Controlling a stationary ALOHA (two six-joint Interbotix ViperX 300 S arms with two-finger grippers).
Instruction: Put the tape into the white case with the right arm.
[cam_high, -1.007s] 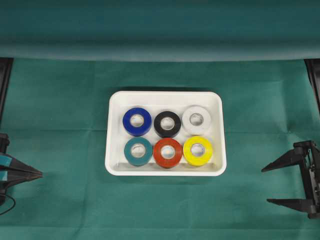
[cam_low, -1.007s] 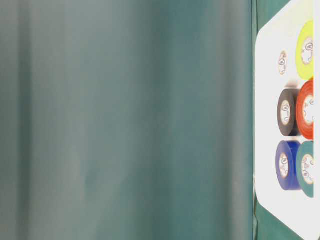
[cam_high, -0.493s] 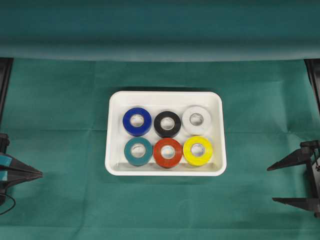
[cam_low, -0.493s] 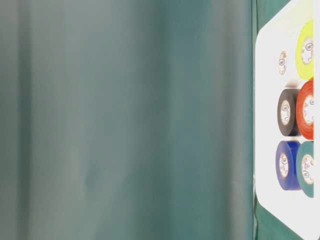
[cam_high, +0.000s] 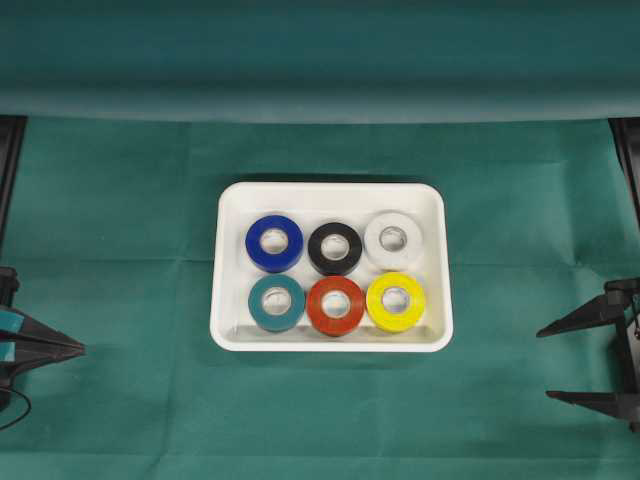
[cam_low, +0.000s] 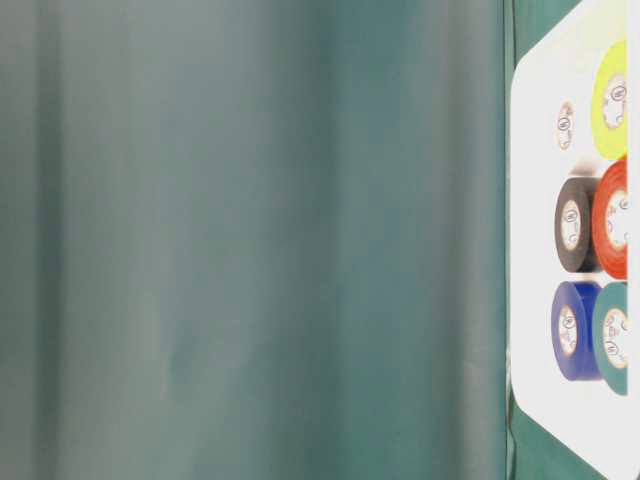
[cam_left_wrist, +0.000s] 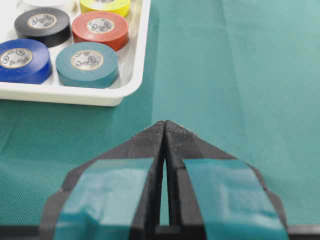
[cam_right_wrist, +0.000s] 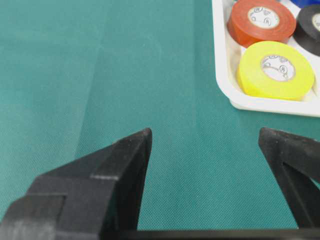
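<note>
six tape rolls lie in the white case (cam_high: 331, 195) at frame centre, including the yellow tape (cam_high: 396, 301). the right tool (cam_high: 590, 362), at the right edge, gapes wide and empty. the left tool (cam_high: 60, 346) is pinched closed. judged finished; best to retreat clear of the rim.

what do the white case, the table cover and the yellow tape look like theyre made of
White case: probably moulded plastic, glossy; smooth rounded rim with soft reflections.
Table cover: woven green fabric, matte; a fine weave and fold creases show.
Yellow tape: looks like vinyl tape, slight sheen, wound on a pale printed core, likely cardboard.
</note>
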